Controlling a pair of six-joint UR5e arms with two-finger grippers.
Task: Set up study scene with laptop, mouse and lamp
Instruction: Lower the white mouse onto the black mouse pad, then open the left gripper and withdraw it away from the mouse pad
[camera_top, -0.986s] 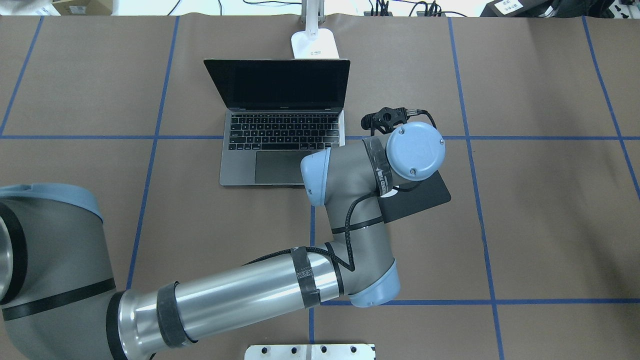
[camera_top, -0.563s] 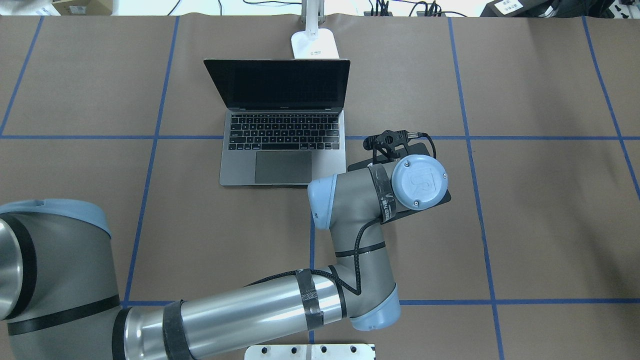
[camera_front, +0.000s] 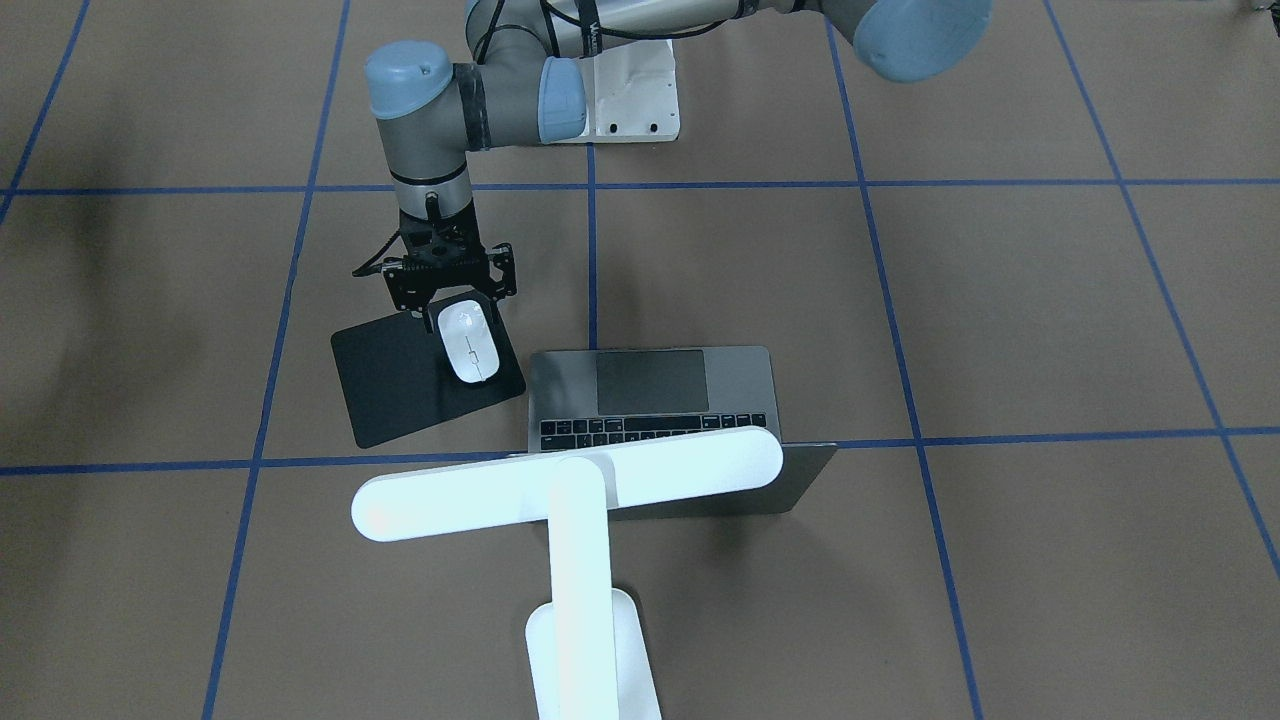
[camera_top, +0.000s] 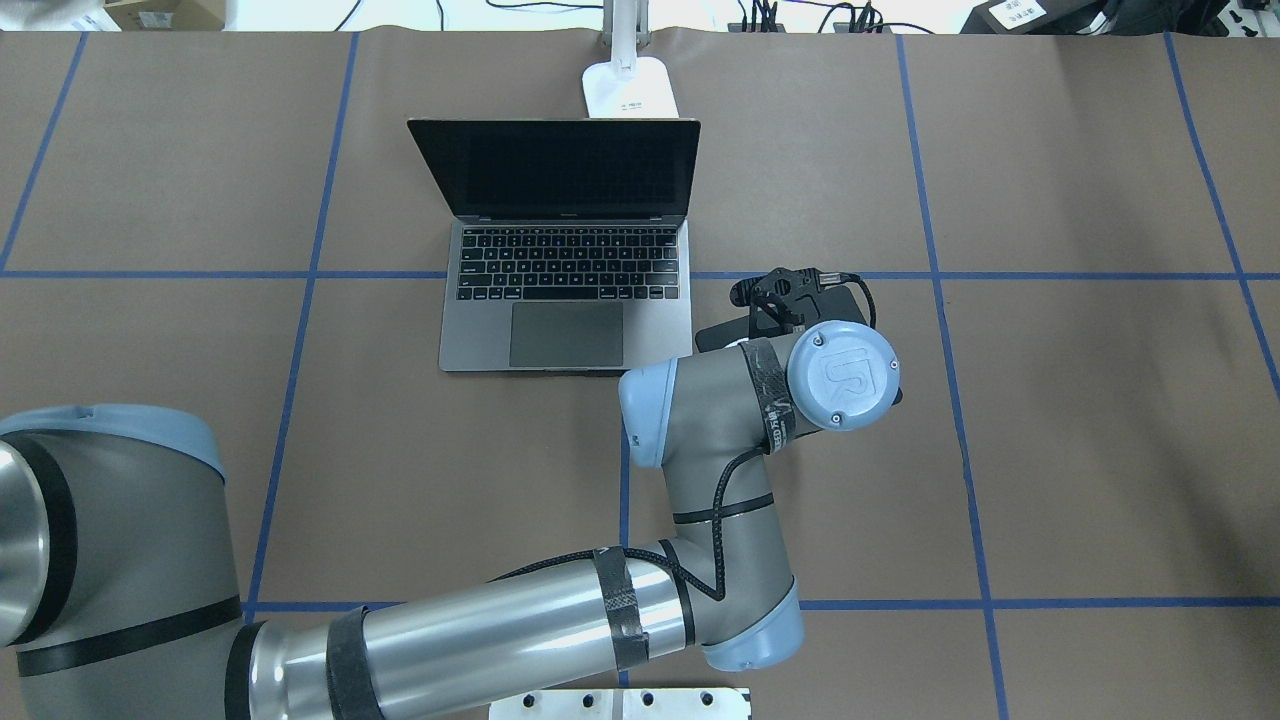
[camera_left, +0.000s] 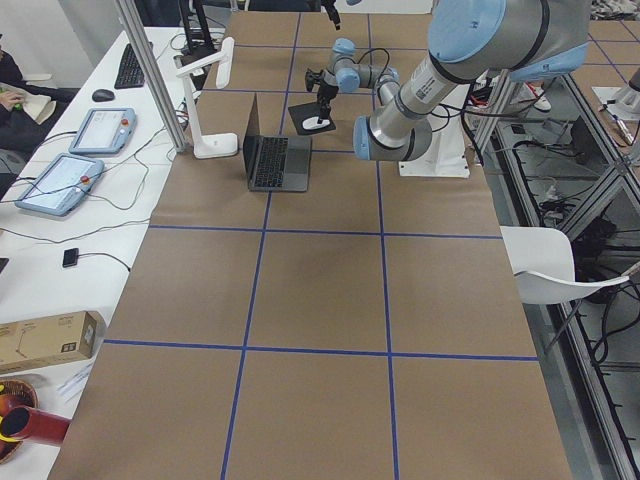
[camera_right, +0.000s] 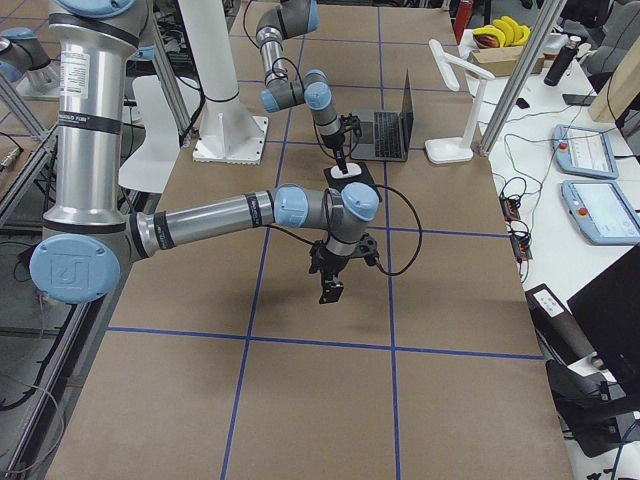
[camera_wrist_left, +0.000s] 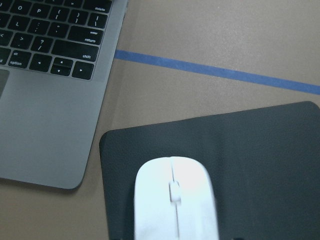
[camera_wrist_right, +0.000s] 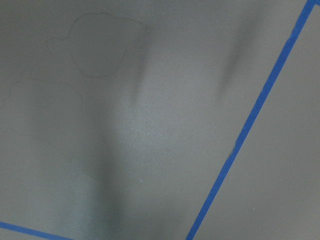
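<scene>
Two arms on show, but only one is near the gear. The left gripper (camera_front: 457, 312) hangs low over the black mouse pad (camera_front: 395, 385) with its jaws spread wide, straddling the robot-side end of the mouse (camera_front: 468, 348); as far as the front view shows they're released, not pinching it. The mouse lies flat on the pad, sticking out ahead of the jaws, on the half of the pad nearer the laptop (camera_top: 565, 320). The laptop sits open off to one side of the jaws, its front corner just beside the pad with a strip of brown table (camera_top: 1100, 400) between them. The lamp (camera_front: 570, 480) stands upright behind the laptop's lid, farther out from the jaws again. The right gripper (camera_right: 328, 292) points down over bare table, well apart from all of it; can't tell whether its jaws are released or clenched.
</scene>
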